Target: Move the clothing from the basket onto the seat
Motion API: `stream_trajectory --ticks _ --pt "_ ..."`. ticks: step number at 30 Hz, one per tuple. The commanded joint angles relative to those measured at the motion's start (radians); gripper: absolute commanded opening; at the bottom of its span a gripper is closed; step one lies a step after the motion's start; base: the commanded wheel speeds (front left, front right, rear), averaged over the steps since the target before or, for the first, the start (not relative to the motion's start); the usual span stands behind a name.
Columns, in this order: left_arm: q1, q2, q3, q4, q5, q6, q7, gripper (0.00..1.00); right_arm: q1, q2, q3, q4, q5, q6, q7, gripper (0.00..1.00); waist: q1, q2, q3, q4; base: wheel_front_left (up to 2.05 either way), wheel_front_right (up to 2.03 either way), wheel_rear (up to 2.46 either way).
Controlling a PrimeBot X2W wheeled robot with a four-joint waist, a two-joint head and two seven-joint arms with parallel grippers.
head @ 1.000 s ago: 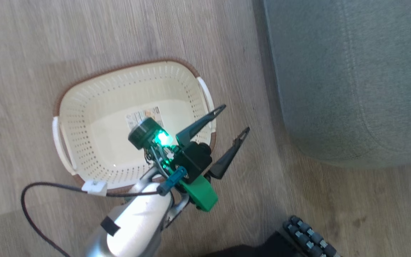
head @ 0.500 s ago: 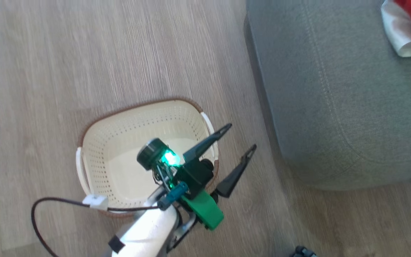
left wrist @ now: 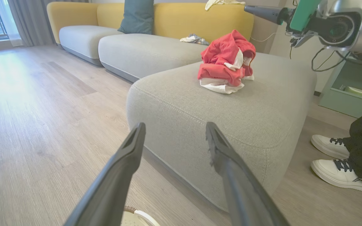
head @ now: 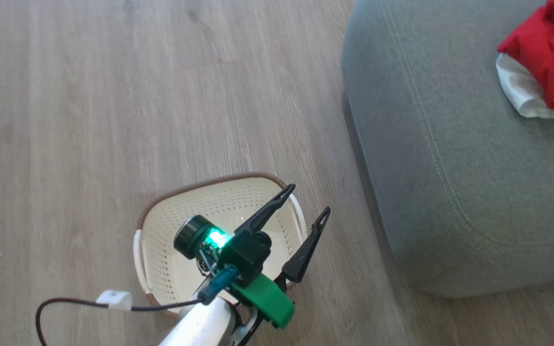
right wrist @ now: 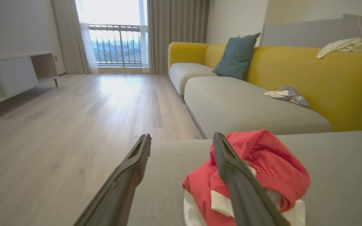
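The clothing [left wrist: 226, 61] lies bunched in one red and white heap on the seat [left wrist: 262, 103], back from its rounded corner, which is where the task wants it. The basket [head: 171, 226] stands on the floor just beside the seat. It looks empty, though the left arm hides part of its bottom. The left tool [head: 307, 198] hangs over the basket's seat-side rim, fingers spread wide and holding nothing. The right tool [right wrist: 181, 136] hovers above the seat near the heap, also wide open and empty, a pose that suits a release rather than a grasp.
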Motion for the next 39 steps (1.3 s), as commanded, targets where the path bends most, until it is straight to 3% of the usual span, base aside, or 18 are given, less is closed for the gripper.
stream_trajectory --ticks 1,8,16,26,33,39 --pt "-0.002 -0.010 0.050 -0.048 -0.007 0.003 -0.005 1.00 0.067 -0.034 0.006 -0.114 0.033 0.000 -0.002 1.00 0.0001 -0.0001 -0.041 0.034 0.00 0.00 0.00" --pt "0.027 -0.010 0.130 -0.091 0.007 0.017 -0.005 1.00 0.240 -0.006 -0.007 -0.362 0.065 0.000 -0.002 1.00 0.0001 -0.0001 -0.088 0.098 0.00 0.00 0.00" --pt "0.072 -0.010 0.266 -0.140 -0.030 0.075 -0.005 1.00 0.384 0.082 0.000 -0.557 0.050 0.000 -0.002 1.00 0.0001 -0.0001 -0.120 0.184 0.00 0.00 0.00" --pt "0.104 -0.010 0.359 -0.129 -0.010 0.145 -0.005 1.00 0.470 0.188 0.059 -0.600 -0.051 0.000 -0.002 1.00 0.0001 -0.0001 -0.130 0.249 0.00 0.00 0.00" --pt "0.137 -0.010 0.387 -0.119 -0.012 0.185 -0.005 1.00 0.546 0.292 0.029 -0.570 -0.131 0.000 -0.002 1.00 0.0001 -0.0001 -0.139 0.267 0.00 0.00 0.00" --pt "0.170 -0.010 0.384 -0.101 -0.025 0.203 -0.005 1.00 0.578 0.340 0.014 -0.555 -0.198 0.000 -0.002 1.00 0.0001 -0.0001 -0.144 0.263 0.00 0.00 0.00"
